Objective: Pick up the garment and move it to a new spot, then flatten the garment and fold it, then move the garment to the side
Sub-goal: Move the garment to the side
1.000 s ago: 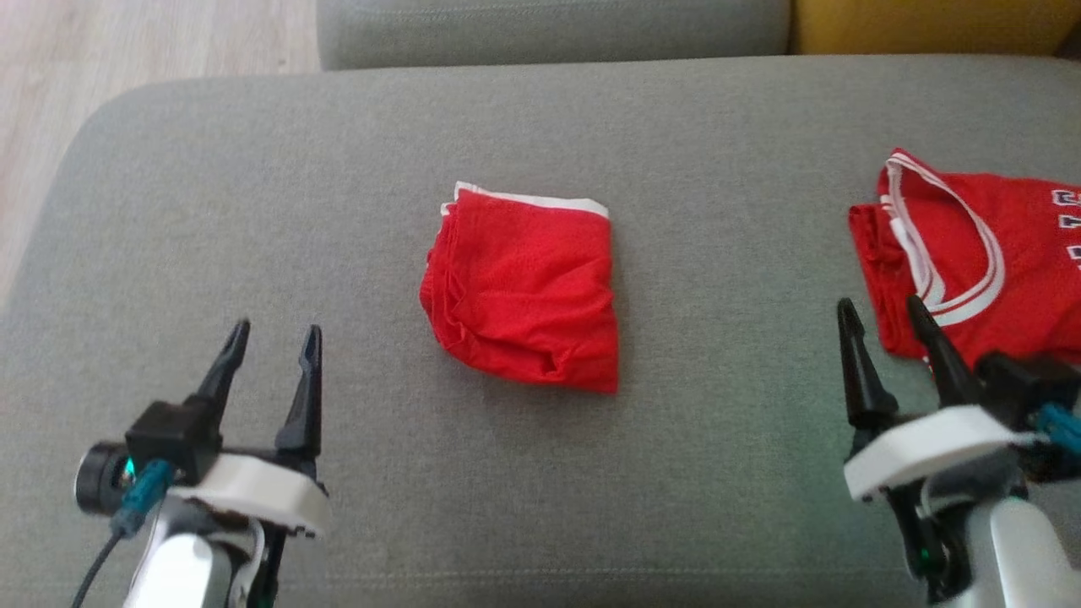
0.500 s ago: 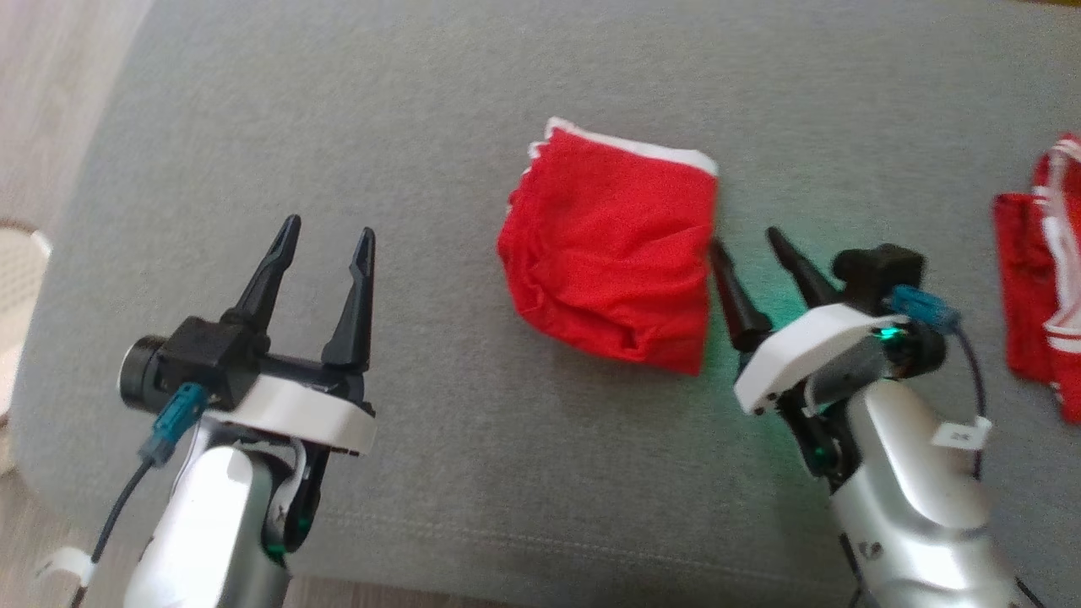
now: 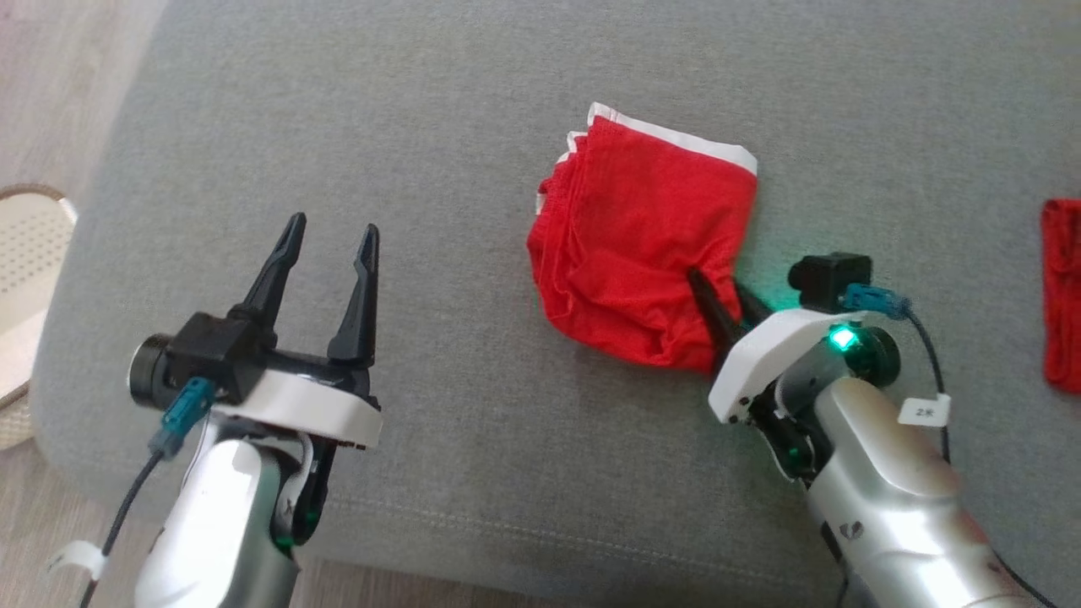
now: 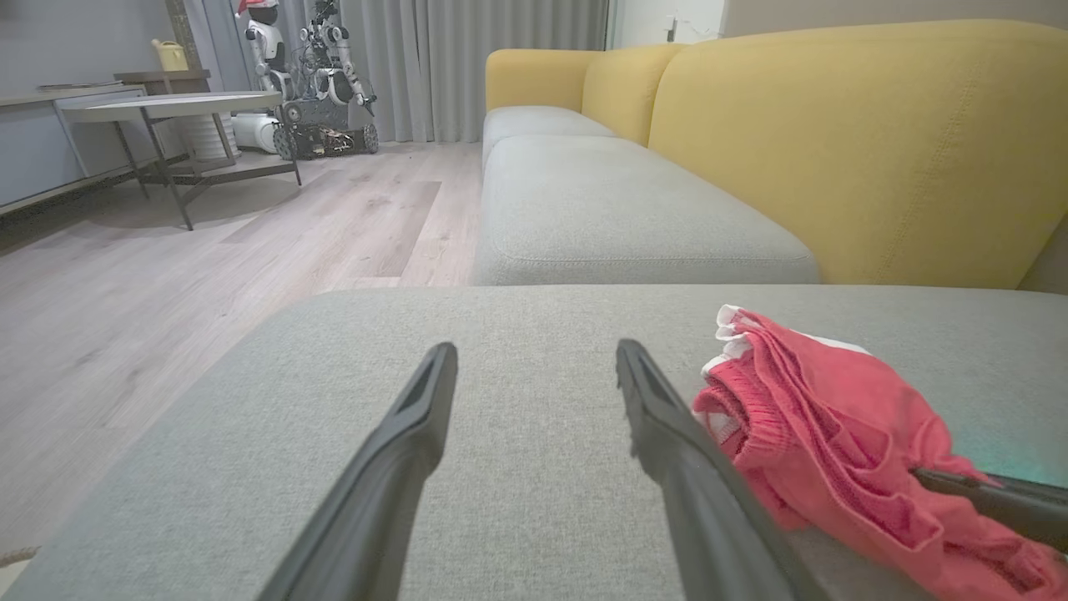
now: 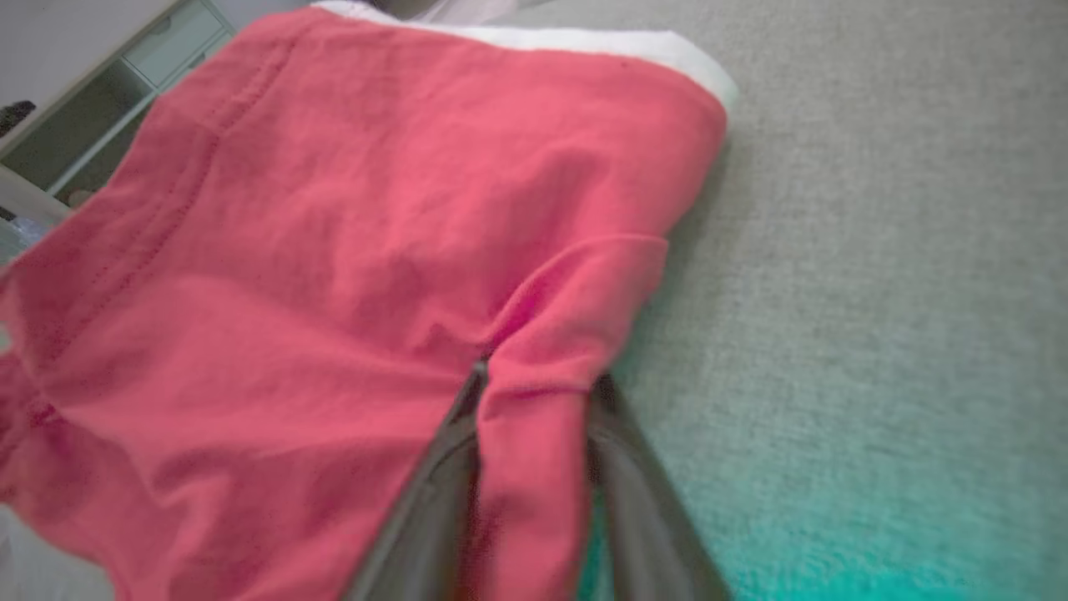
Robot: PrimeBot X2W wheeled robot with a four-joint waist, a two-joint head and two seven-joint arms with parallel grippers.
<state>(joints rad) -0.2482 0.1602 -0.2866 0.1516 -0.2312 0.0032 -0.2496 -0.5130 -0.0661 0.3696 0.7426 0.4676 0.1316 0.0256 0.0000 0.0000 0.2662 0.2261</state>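
The garment is a folded red piece with a white band along its far edge, lying on the grey cushion. My right gripper reaches in at its near right edge. In the right wrist view a raised fold of the red garment is pinched between my right gripper fingers. My left gripper stands open over bare cushion, well left of the garment, holding nothing. The left wrist view shows my left gripper open, the garment to its right, and one right finger lying on the cloth.
Another red cloth lies at the cushion's right edge. A white perforated basket stands on the floor at the left. Beyond the cushion are a yellow sofa back, wooden floor and a side table.
The head camera has tilted and turned. My right gripper moved from the near right in to the garment's right edge and closed on a fold of it. The left gripper stays open.
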